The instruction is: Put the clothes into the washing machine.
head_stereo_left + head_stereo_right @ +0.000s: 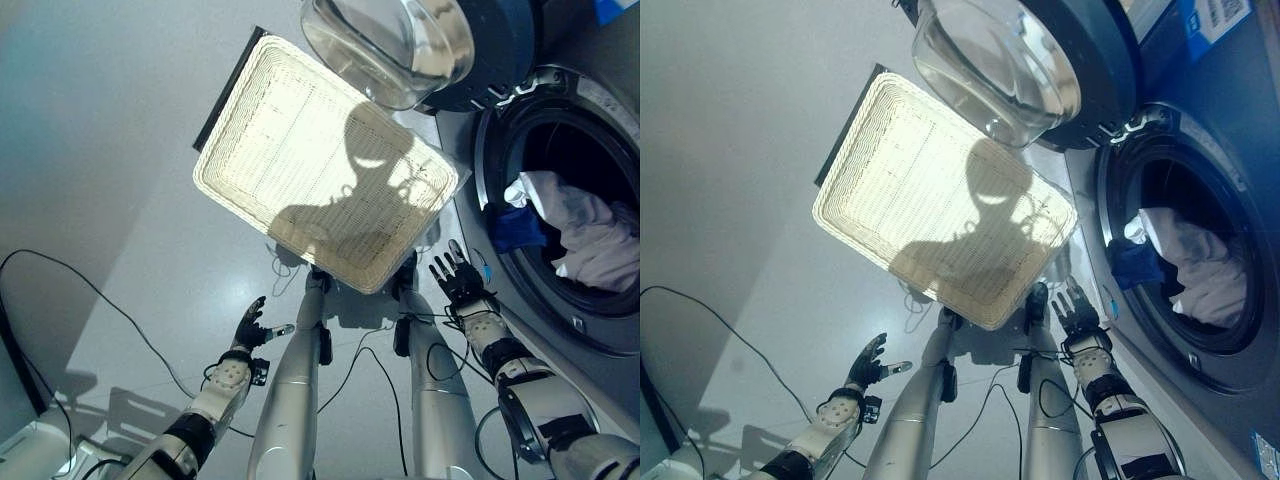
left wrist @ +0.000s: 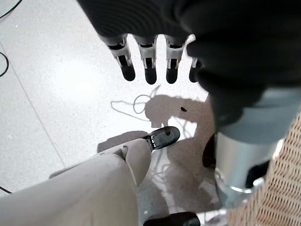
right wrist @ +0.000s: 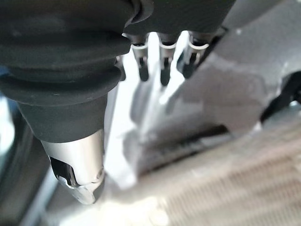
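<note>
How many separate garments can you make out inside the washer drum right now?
2: white clothes bunched across the drum opening of the washing machine, and a blue piece at the drum's front edge beside them. More may be hidden beneath. The basket looks empty.

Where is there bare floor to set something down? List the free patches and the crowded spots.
Free: the grey floor left of the wicker basket, and the strip ahead of the open left robot hand. Crowded: between basket and washing machine, where the open right robot hand sits; clothes fill the drum.
</note>
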